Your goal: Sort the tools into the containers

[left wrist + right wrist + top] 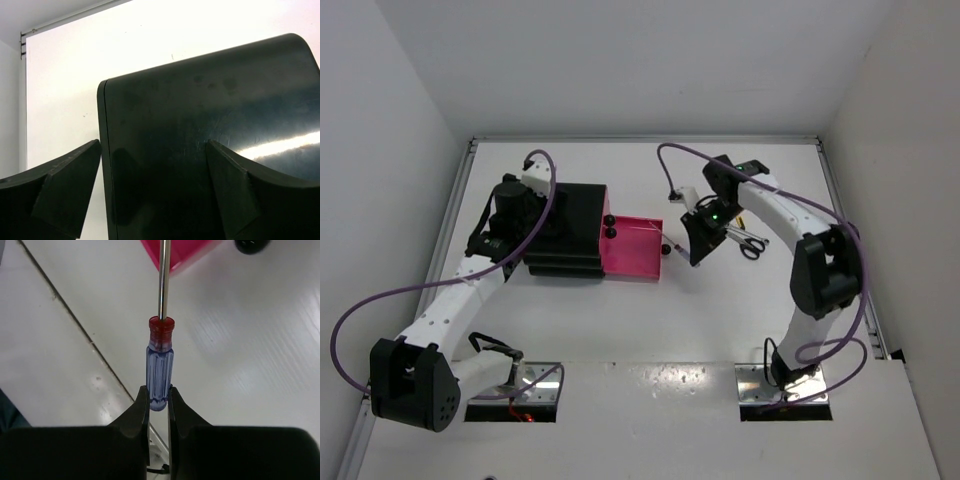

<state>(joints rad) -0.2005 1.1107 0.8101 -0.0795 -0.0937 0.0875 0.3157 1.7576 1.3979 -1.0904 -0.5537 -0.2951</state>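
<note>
The containers are a black drawer unit (575, 225) with one pink drawer (635, 250) pulled out to the right. My left gripper (152, 160) is open over the unit's black top (210, 100). One finger (70, 185) hangs past its left edge and the other finger (230, 190) is over the top. My right gripper (159, 397) is shut on the end of a blue-handled screwdriver (160, 375) with a red collar. Its steel shaft points at the pink drawer's corner (182, 252). In the top view the right gripper (695, 255) hovers just right of the open drawer.
Black-handled scissors (752, 243) and a yellow-handled tool (739, 218) lie on the white table right of the right gripper. The open drawer's black knob (668, 247) sticks out toward that gripper. Two more knobs (610, 226) show on the unit's front.
</note>
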